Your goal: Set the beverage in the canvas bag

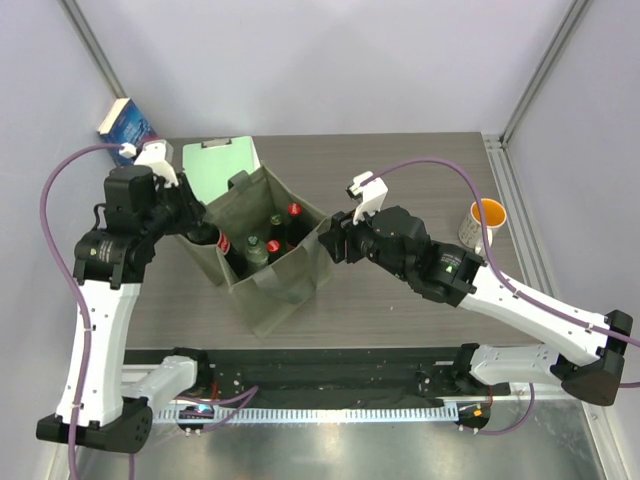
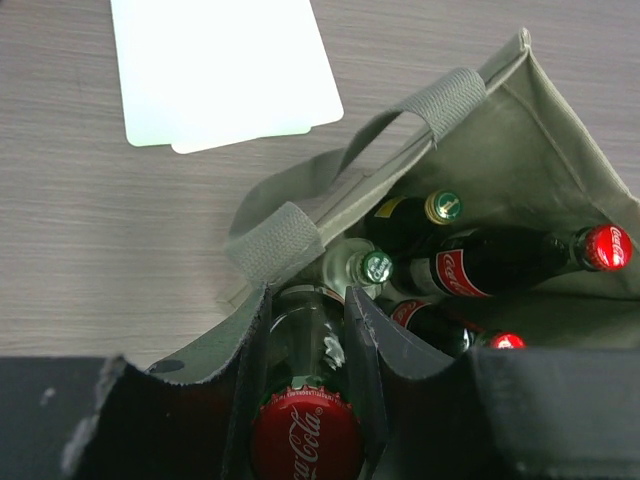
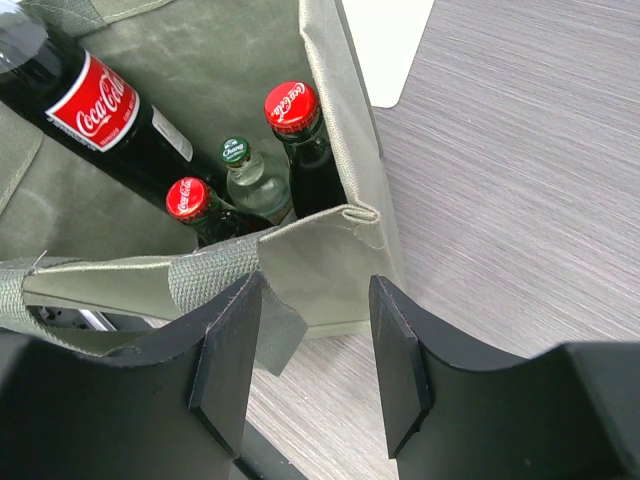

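The olive-grey canvas bag (image 1: 290,285) stands mid-table with several bottles upright inside it, red caps (image 3: 292,105) and green caps (image 2: 443,207) showing. My left gripper (image 1: 205,237) hangs over the bag's left compartment, shut on the neck of a cola bottle (image 2: 305,345) just under its red cap (image 2: 305,435). The bottle's lower part reaches down between the bag's walls (image 2: 520,150). My right gripper (image 1: 330,240) is open at the bag's right side. In the right wrist view that gripper (image 3: 315,300) has nothing between its fingers, and the bag's wall (image 3: 320,260) and strap are just ahead.
A mint-green clipboard (image 1: 215,165) lies flat behind the bag. A blue book (image 1: 125,125) stands at the table's back left corner. An orange-lined cup (image 1: 485,222) stands near the right edge. Bare wood table (image 3: 520,180) lies to the right of the bag.
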### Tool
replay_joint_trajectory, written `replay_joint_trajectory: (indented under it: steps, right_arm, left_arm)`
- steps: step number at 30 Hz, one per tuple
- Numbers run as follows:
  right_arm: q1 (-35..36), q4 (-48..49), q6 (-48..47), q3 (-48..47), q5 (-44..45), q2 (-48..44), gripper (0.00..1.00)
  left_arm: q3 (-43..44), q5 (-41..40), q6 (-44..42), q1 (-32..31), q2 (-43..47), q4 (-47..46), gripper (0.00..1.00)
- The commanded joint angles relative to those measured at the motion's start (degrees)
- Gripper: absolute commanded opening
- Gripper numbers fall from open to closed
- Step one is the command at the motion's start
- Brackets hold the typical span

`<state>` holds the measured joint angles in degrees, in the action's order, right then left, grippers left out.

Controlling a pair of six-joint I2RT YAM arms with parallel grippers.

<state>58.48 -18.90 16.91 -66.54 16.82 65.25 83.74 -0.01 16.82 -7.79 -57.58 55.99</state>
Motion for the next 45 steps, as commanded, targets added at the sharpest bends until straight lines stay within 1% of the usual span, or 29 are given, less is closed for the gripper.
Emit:
replay_joint_trajectory:
  steps: [1, 5, 9, 16, 24, 31, 36, 39, 43, 45]
  right_arm:
    - [0.06, 2.37, 0.41, -0.08, 1.11, -1.53, 0.53]
    - [0.06, 2.55, 0.14, -0.16, 1.37, -1.62, 0.53]
    - [0.06, 2.55, -0.12, 0.01, 1.46, -1.80, 0.53]
    - [0.06, 2.64, -0.30, 0.54, 1.73, -2.15, 0.53]
    - [0.06, 2.81, -0.30, 0.89, 1.38, -2.24, 0.53]
    - [0.06, 3.16, -0.56, 1.59, 1.37, -2.85, 0.53]
    - [0.06, 3.25, -0.73, 1.77, 1.20, -3.03, 0.53]
    - [0.14, 3.34, -0.82, 1.77, 1.02, -3.11, 0.53]
    - [0.06, 3.25, -0.82, 2.21, 0.85, -3.47, 0.54]
    - [0.06, 3.42, -0.91, 2.38, 0.85, -3.47, 0.54]
  left_arm:
    - [2.83, -0.77, 0.41, -2.04, 1.16, -11.34, 0.00]
    - [2.92, -1.57, 0.58, -3.72, 0.54, -11.16, 0.00]
    - [2.39, -4.72, 0.23, -5.74, 0.54, -9.94, 0.00]
    - [-2.00, -7.19, 1.11, -9.51, 1.16, -9.49, 0.00]
    - [-3.76, -10.62, 2.08, -12.94, 0.72, -9.58, 0.00]
    - [-7.71, -12.29, 3.75, -15.06, 0.98, -10.11, 0.00]
    - [-8.77, -14.14, 4.71, -16.55, 0.45, -10.37, 0.00]
    - [-9.47, -14.49, 5.15, -17.08, 0.10, -10.28, 0.03]
    - [-10.53, -15.02, 6.03, -17.43, -0.42, -10.20, 0.15]
    - [-11.49, -14.93, 6.29, -17.70, -0.51, -10.19, 0.18]
